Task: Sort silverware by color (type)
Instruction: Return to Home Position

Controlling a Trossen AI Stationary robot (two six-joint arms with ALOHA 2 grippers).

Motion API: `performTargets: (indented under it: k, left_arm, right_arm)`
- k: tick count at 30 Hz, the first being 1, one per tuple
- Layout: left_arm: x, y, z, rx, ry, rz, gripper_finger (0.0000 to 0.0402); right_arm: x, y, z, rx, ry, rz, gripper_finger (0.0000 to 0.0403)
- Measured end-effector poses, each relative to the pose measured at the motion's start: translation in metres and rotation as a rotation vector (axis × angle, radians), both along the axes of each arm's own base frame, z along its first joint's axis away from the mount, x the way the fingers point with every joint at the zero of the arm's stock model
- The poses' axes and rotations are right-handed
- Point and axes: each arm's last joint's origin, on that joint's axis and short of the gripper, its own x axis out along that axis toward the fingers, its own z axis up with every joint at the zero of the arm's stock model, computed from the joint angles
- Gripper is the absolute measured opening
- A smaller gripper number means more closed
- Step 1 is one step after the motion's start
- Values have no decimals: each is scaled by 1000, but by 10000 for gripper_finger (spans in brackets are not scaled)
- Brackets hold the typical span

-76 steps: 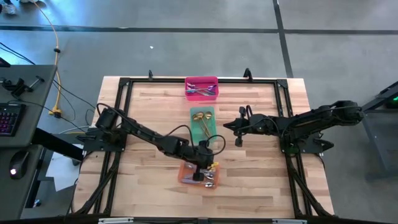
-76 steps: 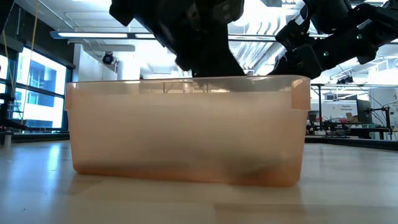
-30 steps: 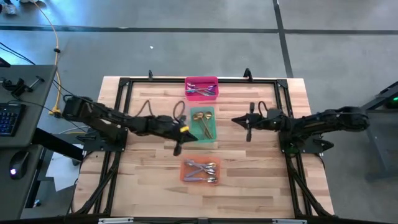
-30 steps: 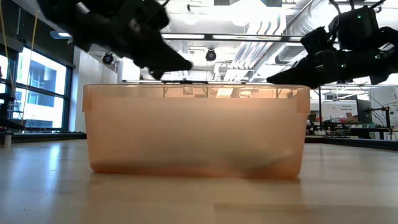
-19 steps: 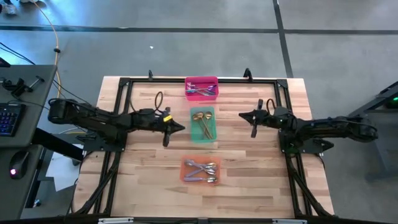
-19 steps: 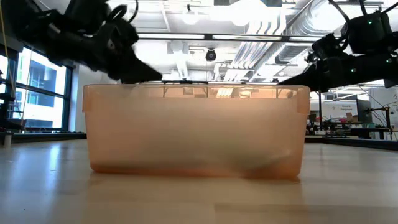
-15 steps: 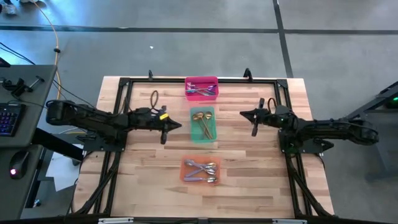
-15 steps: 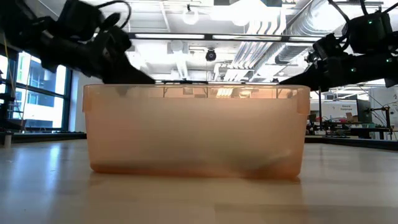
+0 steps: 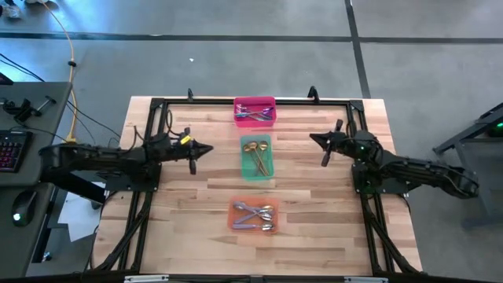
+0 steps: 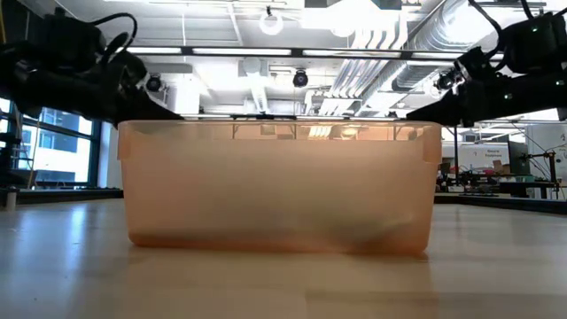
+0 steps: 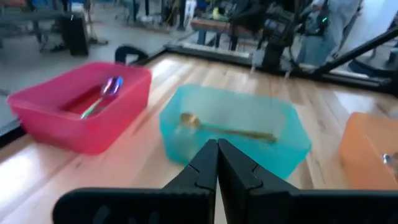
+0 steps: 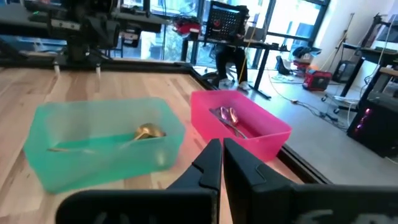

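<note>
Both arms have drawn back from the middle of the table (image 9: 181, 212); the left gripper (image 9: 201, 150), which hung over the orange bin (image 9: 233, 220) moments ago, now sits at 9 o'clock of the green bin (image 9: 256, 174); the right gripper (image 9: 317, 142) sits at 3 o'clock of it; each is well apart from the bins. Seen from its own wrist, the left gripper's fingers are pressed together on nothing; the right pair are together too, with only a hairline slit between them.

Three bins stand in a line down the table: the pink bin (image 9: 255, 100) at 12 o'clock by the far edge, green at the centre, orange at 6 o'clock. Silverware lies sorted inside: iridescent purple utensils (image 9: 253, 115) in pink; gold spoons (image 9: 256, 152) in green; silver spoons (image 9: 255, 214) in orange; the pieces overlap, so counts are hard to make out.

From the low view the orange bin's cloudy wall fills the picture and hides the other two bins; its contents are only a dim smear; the left wrist view cuts this bin off at the edge.
</note>
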Motion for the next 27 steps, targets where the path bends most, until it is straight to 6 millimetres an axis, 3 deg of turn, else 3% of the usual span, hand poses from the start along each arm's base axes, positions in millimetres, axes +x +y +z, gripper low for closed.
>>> performTargets:
  k: [16, 27]
  left_arm:
    - [-31, -1, 12, 44, 8, 127, 0]
    - [-54, -11, 25, 106, -138, 120, 0]
  right_arm:
    - [-20, 7, 6, 18, -46, -51, 0]
    - [-35, 15, 11, 30, -141, -66, 0]
